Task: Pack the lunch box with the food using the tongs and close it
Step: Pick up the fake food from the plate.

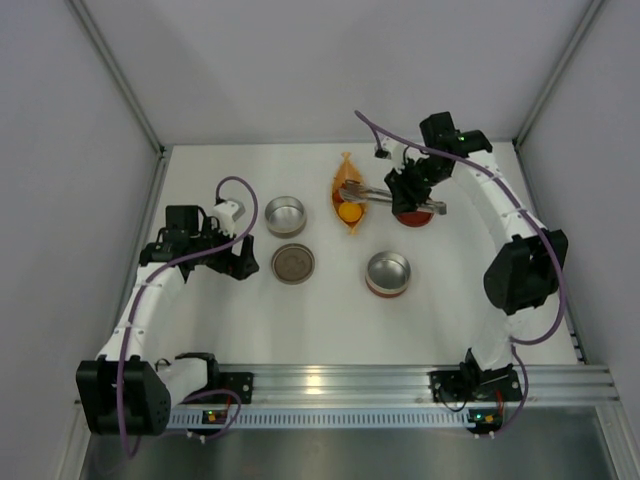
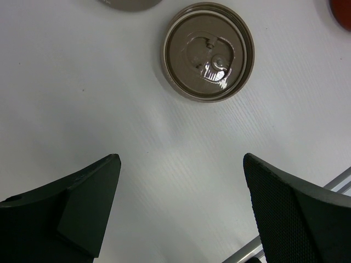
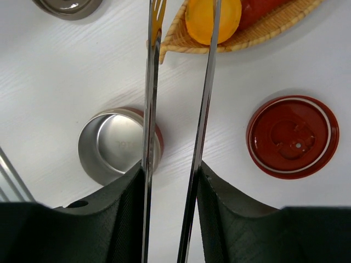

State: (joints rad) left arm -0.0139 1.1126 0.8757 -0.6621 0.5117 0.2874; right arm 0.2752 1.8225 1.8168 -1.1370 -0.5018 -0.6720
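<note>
right wrist view: the right gripper (image 3: pixel 171 175) pinches the tongs (image 3: pixel 151 109), whose arms cross the orange dish (image 3: pixel 175 38) and the yellow food piece (image 3: pixel 211 19) in it. a steel tin (image 3: pixel 112 148) lies under them, with a red lid (image 3: pixel 292 137) beside. left wrist view: the left gripper (image 2: pixel 181 161) gapes wide over the table (image 2: pixel 82 82) near a brown lid (image 2: pixel 208 52).

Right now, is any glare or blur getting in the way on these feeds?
Top external: even light, soft shadows, one glare patch on the aluminium rail. Left wrist: a bright glint on the brown lid, otherwise sharp. Right wrist: the tongs shine in streaks and soften close to the right hand.
</note>
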